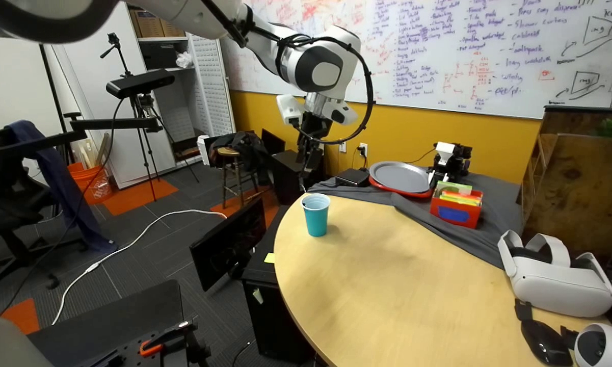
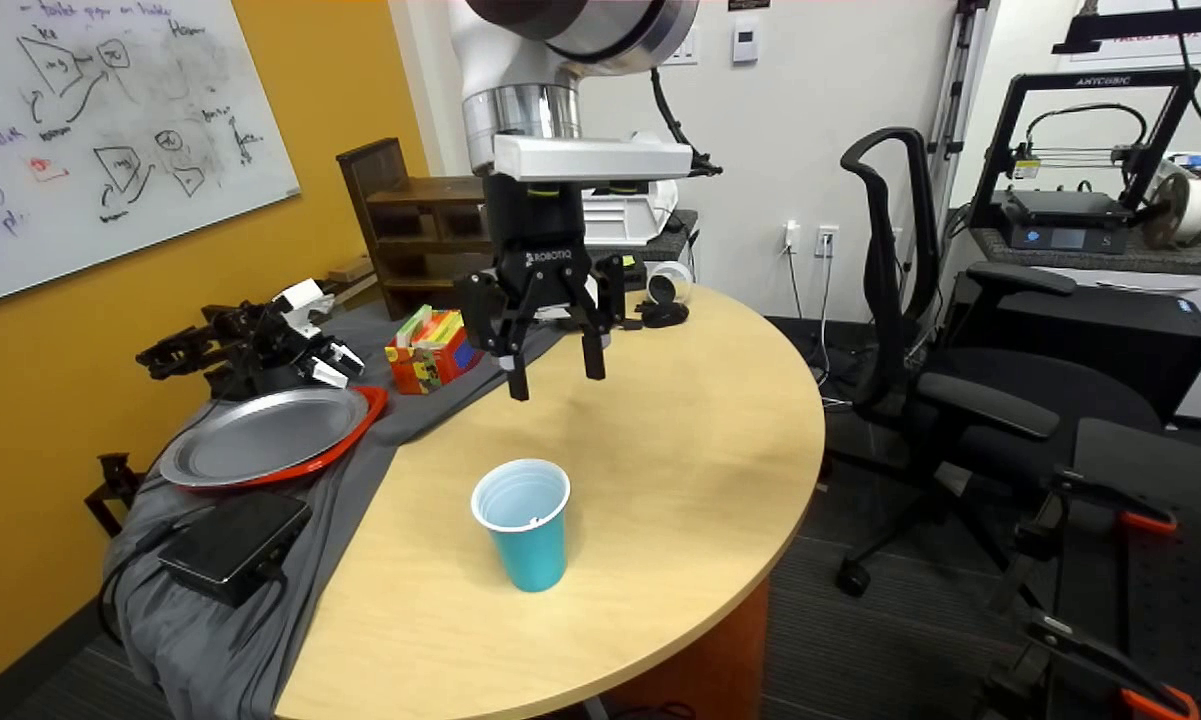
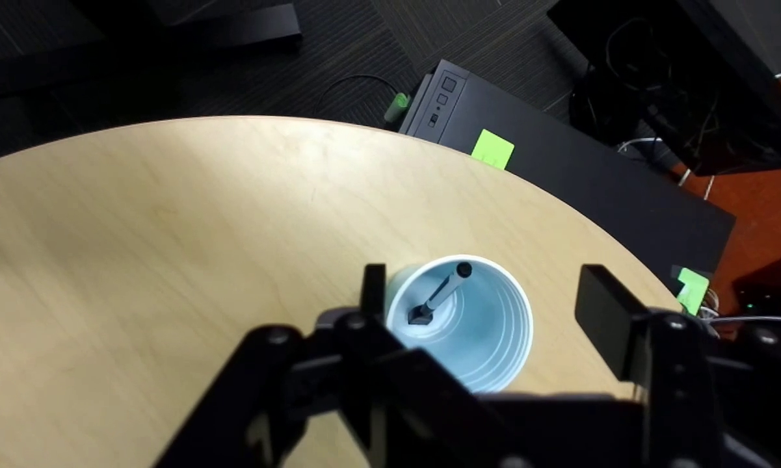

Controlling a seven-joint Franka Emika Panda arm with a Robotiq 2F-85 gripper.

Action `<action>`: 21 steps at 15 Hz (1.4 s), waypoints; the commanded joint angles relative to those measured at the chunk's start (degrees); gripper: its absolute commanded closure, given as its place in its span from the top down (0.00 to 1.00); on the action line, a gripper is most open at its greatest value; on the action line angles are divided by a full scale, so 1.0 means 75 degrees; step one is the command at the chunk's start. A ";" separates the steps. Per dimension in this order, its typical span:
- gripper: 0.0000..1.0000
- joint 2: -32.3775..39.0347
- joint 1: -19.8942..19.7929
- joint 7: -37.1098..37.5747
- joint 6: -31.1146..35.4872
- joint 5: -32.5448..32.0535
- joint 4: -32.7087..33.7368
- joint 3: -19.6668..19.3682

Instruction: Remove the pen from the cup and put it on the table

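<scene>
The teal cup (image 3: 494,318) stands upright on the light wood table (image 3: 201,227). It also shows in both exterior views (image 1: 316,221) (image 2: 533,555). The pen (image 3: 443,290) leans inside the cup, with black ends and a paler barrel. In the exterior views only a small speck at the cup's mouth hints at it. My gripper (image 3: 484,289) is open and empty above the cup. In the wrist view the cup's mouth lies between the fingers, nearer the left one. The gripper also shows in both exterior views (image 1: 308,165) (image 2: 557,378), higher than the cup's rim.
The cup is near the table's rounded edge. A grey cloth (image 1: 438,232) along one side bears a silver round tray (image 1: 400,177), a black box (image 2: 235,545) and a red box with cards (image 1: 456,208). A white headset (image 1: 558,280) lies on the table's far side.
</scene>
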 commanded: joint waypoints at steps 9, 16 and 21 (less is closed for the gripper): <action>0.63 0.0881 0.0325 -0.0108 0.0153 0.0129 0.0519 -0.0200; 0.57 0.1103 0.0314 -0.0570 0.0679 0.0108 0.0581 -0.0145; 0.43 0.1290 0.0338 -0.0684 0.0855 0.0057 0.0664 -0.0160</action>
